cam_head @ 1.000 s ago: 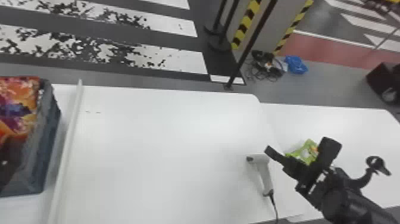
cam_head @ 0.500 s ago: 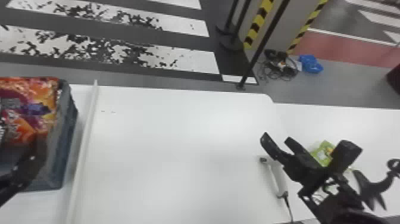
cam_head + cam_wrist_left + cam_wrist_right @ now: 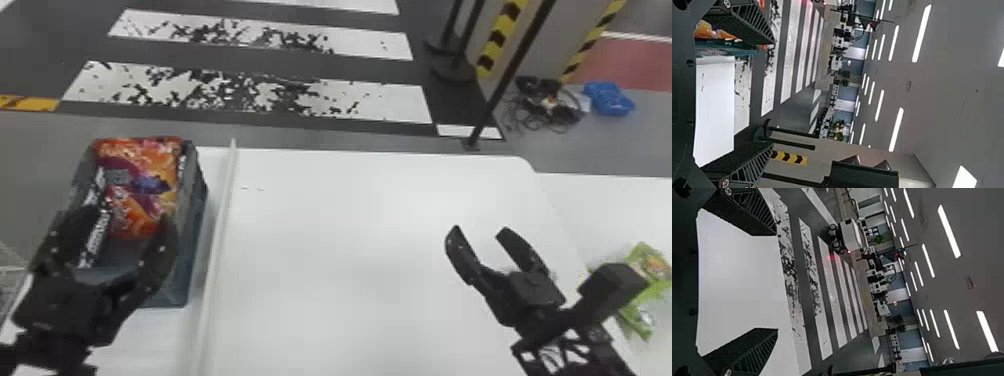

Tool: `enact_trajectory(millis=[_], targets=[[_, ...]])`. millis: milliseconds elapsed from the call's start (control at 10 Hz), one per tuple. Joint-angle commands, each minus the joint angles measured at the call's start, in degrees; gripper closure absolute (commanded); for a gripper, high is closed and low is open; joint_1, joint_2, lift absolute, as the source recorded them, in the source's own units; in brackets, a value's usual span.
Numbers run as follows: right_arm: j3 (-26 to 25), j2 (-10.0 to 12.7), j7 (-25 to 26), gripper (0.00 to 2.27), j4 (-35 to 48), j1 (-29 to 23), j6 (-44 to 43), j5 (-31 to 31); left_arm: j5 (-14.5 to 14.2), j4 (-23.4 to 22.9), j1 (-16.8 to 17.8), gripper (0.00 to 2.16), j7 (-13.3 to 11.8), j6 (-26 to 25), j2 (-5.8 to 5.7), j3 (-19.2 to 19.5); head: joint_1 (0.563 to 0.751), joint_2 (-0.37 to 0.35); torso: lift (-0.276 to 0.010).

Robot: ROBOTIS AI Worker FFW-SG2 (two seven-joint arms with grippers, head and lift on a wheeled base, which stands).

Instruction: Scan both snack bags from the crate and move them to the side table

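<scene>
On the left, a dark grey plastic crate [image 3: 192, 240] holds a shiny orange, red and purple snack bag [image 3: 142, 170], with the left tool [image 3: 128, 216] spread wide at its near end.
Seen from the head, the left tool's two flat black fingers stand well apart and overlap the near part of the crate; whether they touch it, I cannot tell. Beside the bag, along the crate's left side, runs a black-and-white printed strip [image 3: 97, 225]. A long white rail [image 3: 220, 240] lies between the crate and the wide white desk [image 3: 380, 280]. Above the right part of that desk is the right tool [image 3: 480, 230], its fingers also parted. At far right, a green snack bag [image 3: 655, 262] lies on the white side table [image 3: 610, 205], partly hidden behind the right arm.
</scene>
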State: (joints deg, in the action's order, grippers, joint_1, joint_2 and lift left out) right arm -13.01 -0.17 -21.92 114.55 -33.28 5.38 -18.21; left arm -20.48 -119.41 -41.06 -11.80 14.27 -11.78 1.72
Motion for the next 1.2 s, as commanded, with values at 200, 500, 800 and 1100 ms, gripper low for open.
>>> enact_trajectory(millis=[200, 500, 800, 1100], targets=[[6.2, 0.2, 4.1, 0.06, 1.8, -2.4, -10.5, 7.7, 1.1, -0.3, -0.3, 0.08, 0.9, -0.5, 0.53, -3.0, 0.695, -0.04, -0.029], [5.9, 0.2, 6.3, 0.06, 1.9, -2.8, -13.5, 6.5, 1.1, 0.1, -1.1, 0.08, 1.5, -1.2, 0.62, -2.8, 0.695, -0.053, -0.029], [5.5, 0.2, 6.0, 0.06, 1.8, -2.9, -13.9, 6.0, 0.6, -4.2, 0.5, 0.08, 1.5, -16.7, 0.97, 2.7, 0.695, -0.048, -0.029], [5.9, 0.2, 4.9, 0.06, 2.3, -4.4, -14.9, 6.0, -1.1, -4.6, 7.5, 0.08, 4.9, -25.3, 2.11, 6.0, 0.695, 0.006, -0.029]])
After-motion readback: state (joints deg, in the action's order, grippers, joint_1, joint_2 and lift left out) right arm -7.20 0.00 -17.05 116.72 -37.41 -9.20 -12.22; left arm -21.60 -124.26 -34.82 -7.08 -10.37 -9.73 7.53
